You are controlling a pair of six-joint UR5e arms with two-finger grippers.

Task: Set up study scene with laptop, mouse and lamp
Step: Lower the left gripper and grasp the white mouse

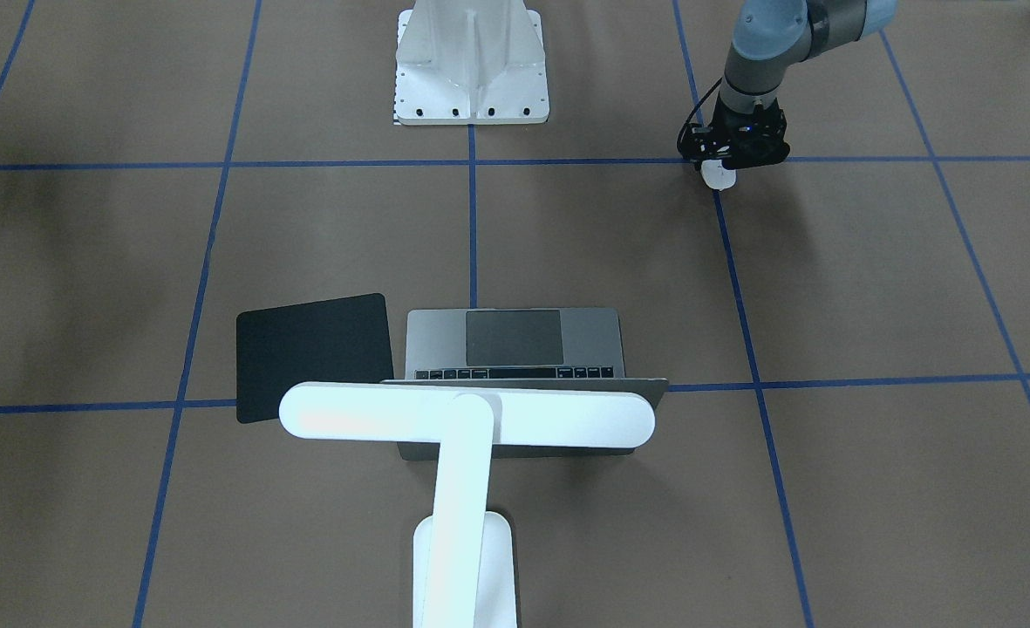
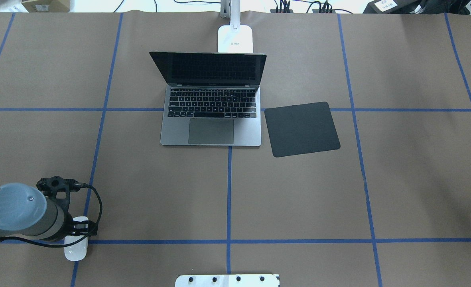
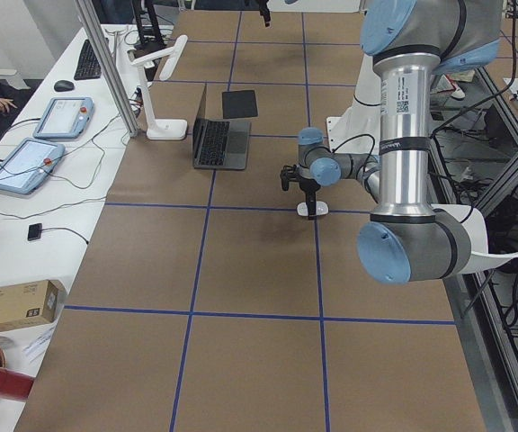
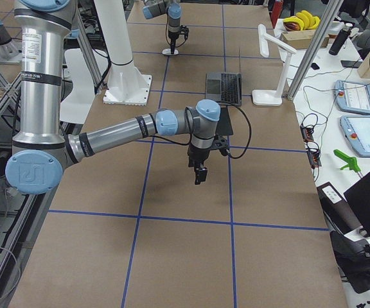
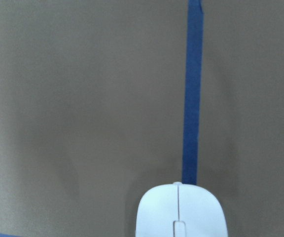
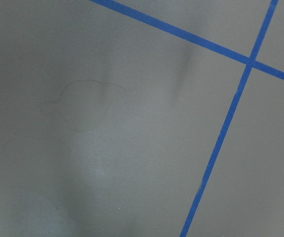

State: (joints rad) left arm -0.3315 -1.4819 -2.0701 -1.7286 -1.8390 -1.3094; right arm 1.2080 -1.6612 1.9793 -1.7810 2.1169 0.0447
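Mouse [image 2: 76, 250] on table under left tool [image 1: 729, 162], grip unclear; right tool [image 4: 200, 173] open.

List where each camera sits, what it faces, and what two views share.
Front-facing: across the table, facing the robot; lamp nearest, left gripper over mouse.
Overhead: above the table, looking down; left arm, laptop.
Exterior left: table's end; left arm near.
Exterior right: opposite end; right arm near.
Left wrist: straight down on the mouse; no fingers show.
Right wrist: table, blue tape.
Shared: front-facing and overhead both show laptop and mouse.
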